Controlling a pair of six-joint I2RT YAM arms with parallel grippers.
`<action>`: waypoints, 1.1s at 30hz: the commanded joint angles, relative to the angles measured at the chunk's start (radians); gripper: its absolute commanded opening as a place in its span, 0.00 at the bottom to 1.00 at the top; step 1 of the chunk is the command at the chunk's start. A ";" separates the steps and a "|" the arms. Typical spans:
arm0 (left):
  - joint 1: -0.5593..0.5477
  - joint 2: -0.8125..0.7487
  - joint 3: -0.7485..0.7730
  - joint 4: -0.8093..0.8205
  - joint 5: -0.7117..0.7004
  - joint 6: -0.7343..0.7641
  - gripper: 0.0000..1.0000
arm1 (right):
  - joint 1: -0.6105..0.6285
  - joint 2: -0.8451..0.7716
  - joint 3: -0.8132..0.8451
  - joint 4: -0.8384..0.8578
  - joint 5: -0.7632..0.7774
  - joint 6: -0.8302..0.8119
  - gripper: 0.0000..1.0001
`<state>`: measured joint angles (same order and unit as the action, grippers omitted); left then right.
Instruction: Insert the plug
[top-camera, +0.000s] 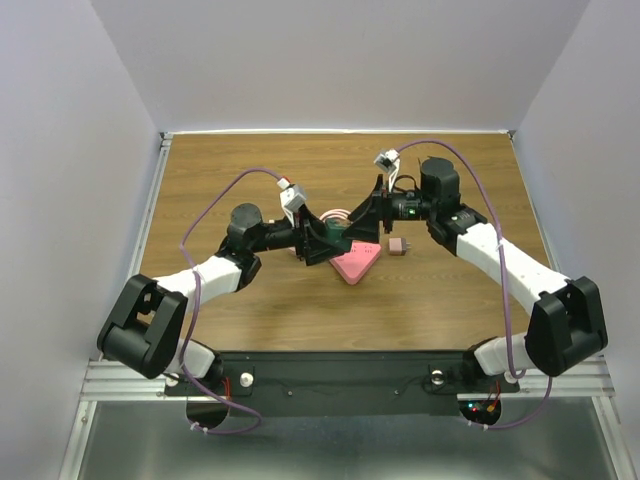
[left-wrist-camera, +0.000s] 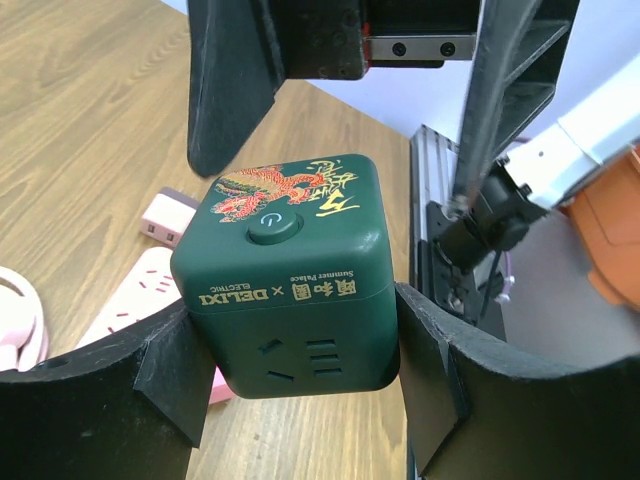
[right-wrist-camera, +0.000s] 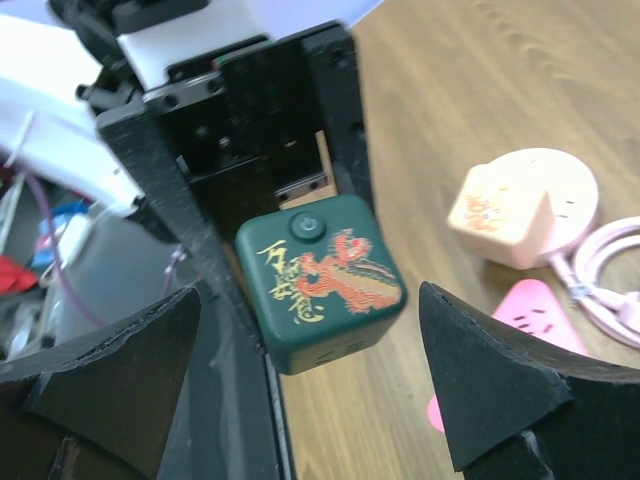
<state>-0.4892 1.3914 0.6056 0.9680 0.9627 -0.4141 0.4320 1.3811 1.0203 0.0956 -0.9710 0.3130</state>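
Observation:
A dark green cube socket with a red and gold dragon and a round button on one face hangs above the table, with my left gripper shut on its two sides. My right gripper stands open facing the cube, its fingers wide of it and not touching. In the top view the two grippers meet at mid-table, left gripper and right gripper. A small pink plug lies on the wood just right of them, and it also shows past the cube as the pink plug.
A pink triangular power strip lies under and in front of the grippers. Behind them sits a round pink socket with a coiled pink cable and a pale square block against it. White walls enclose the wooden table.

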 joint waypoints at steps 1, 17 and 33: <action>-0.008 -0.022 0.014 0.071 0.059 0.034 0.00 | -0.004 -0.002 0.027 0.006 -0.130 -0.029 0.95; -0.045 -0.017 0.056 0.012 0.048 0.052 0.00 | 0.001 0.030 0.032 -0.039 -0.144 -0.077 0.69; -0.051 -0.003 0.120 -0.167 -0.113 0.083 0.39 | -0.009 -0.019 -0.011 -0.073 -0.029 -0.135 0.01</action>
<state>-0.5373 1.4014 0.6651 0.7952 0.9554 -0.3710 0.4236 1.4097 1.0199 0.0372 -1.0554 0.2031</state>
